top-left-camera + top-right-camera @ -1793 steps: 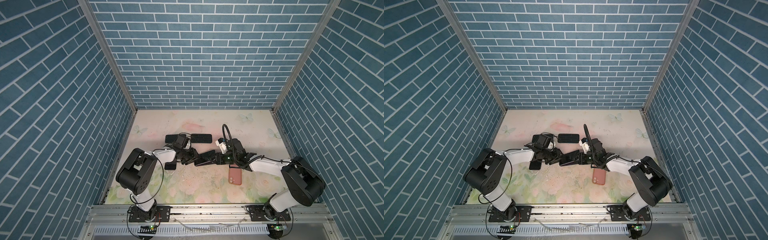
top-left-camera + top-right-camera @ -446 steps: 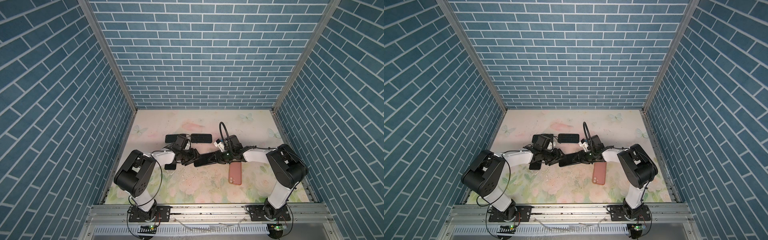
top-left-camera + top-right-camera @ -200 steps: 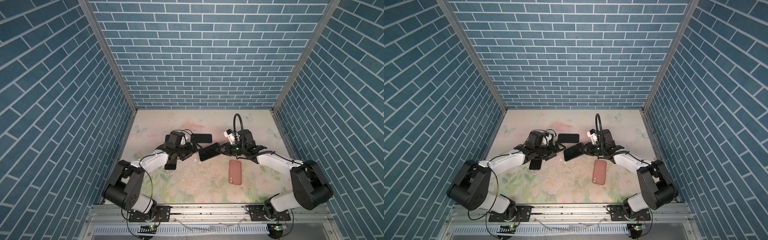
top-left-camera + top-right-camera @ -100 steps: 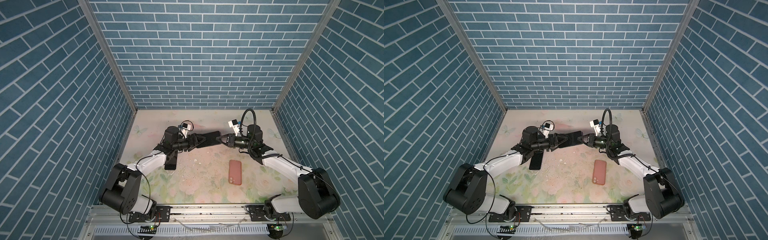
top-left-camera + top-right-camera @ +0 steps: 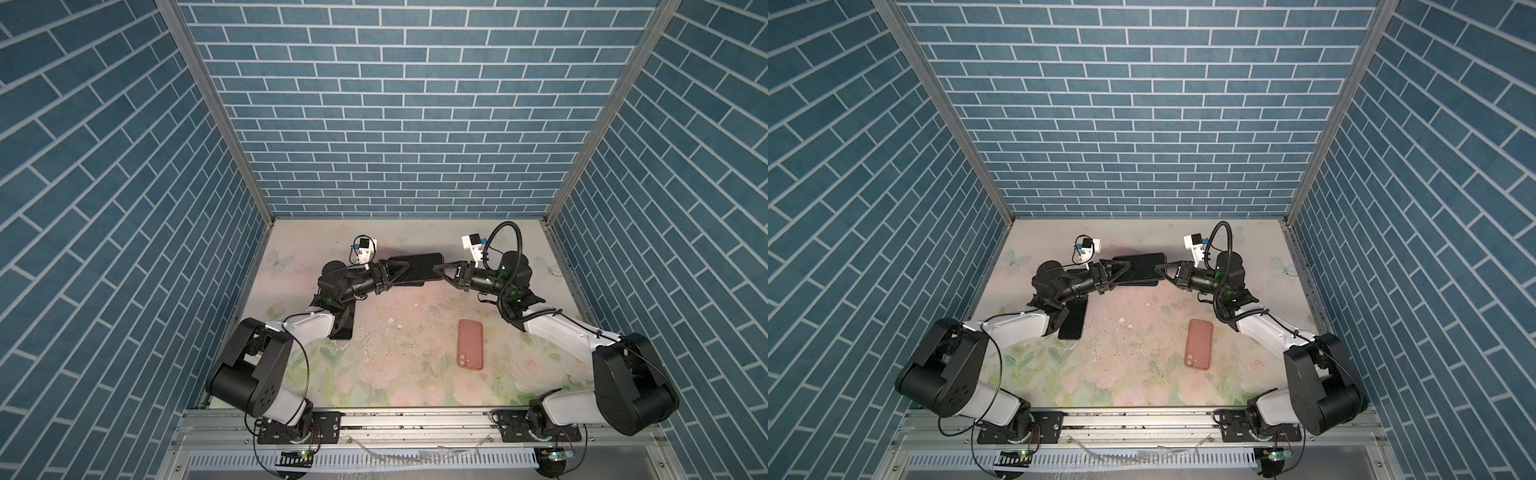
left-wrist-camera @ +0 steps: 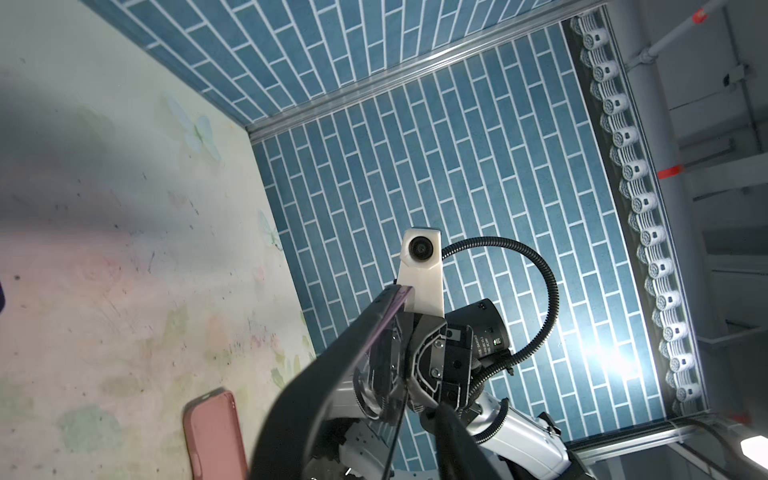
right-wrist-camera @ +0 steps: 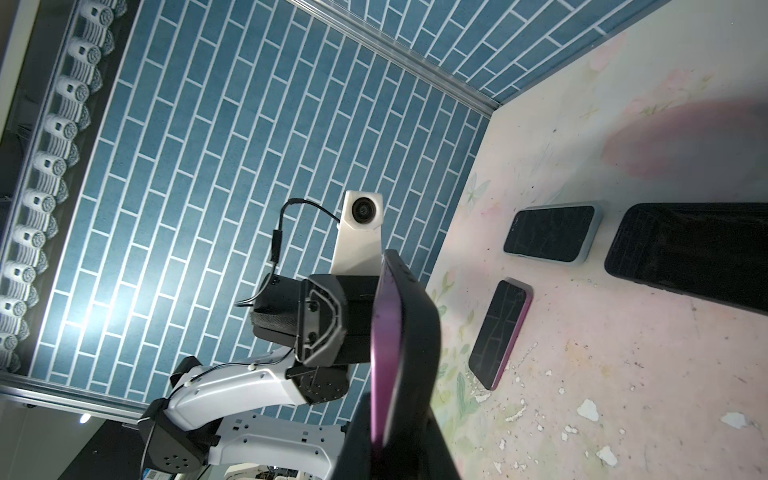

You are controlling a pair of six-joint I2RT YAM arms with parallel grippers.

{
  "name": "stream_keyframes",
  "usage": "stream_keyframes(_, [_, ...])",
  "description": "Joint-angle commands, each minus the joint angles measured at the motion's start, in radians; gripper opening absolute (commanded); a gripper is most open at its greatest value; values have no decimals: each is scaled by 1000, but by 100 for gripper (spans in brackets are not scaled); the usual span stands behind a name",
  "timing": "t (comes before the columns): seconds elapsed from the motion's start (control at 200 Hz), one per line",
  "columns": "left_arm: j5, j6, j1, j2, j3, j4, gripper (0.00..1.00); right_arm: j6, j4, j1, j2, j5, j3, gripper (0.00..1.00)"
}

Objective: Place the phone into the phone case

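Holding, right jaws: closed tight on the right end of the phone [image 5: 415, 268], carrying it clear of the desk [image 5: 395, 374].
Left jaws: a second ago they stood wide; now they have narrowed around the phone's left end. Whether they already pinch it or only bracket it, I cannot tell.
Phone: in both top views it hangs lengthwise between the two arms, above the back of the desk [image 5: 1133, 374]. The right wrist view shows the phone [image 7: 407, 324] edge-on, with a purple face and a thick black rim. Whether that rim is a black case already on it, I cannot tell.
What has changed: the phone was low over the desk moments ago and has been raised and carried towards the back wall. It was in one arm's grip and is now shared, or nearly so.
Meaning for the task: probably a handover or a two-ended hold, giving control of both ends for pressing phone and case together.
Pink case [image 5: 470, 344]: lies flat on the right of the desk, well apart from the phone, untouched.
Other phones: a dark handset [image 5: 345, 324] lies partly under the left arm. The right wrist view shows a purple-edged handset [image 7: 500, 332], a grey-rimmed handset [image 7: 552, 235] and a large black handset [image 7: 690, 253] on the desk.
Risk: the phone could slip if the right jaws let go before the left jaws are firm.
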Motion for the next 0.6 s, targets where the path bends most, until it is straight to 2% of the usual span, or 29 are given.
stream_keyframes(0.0, [9, -104, -1, 22, -9, 244, 30, 29, 67, 2, 9, 10, -6, 1])
stream_keyframes(0.06, [11, -106, -1, 24, -13, 241, 19, 29, 70, 2, 11, 11, -4, 2])
stream_keyframes(0.15, [19, -94, -1, 13, -17, 234, 10, 29, 83, 1, 18, 16, -3, 7])
stream_keyframes(0.265, [24, -92, -1, 6, -27, 227, 6, 31, 110, 2, 36, 21, 9, 19])
stream_keyframes(0.405, [33, -100, -1, 10, -39, 233, 6, 34, 129, 2, 62, 21, 55, 31])
stream_keyframes(0.595, [40, -104, -1, 16, -43, 230, 6, 44, 141, 2, 115, 21, 129, 34])
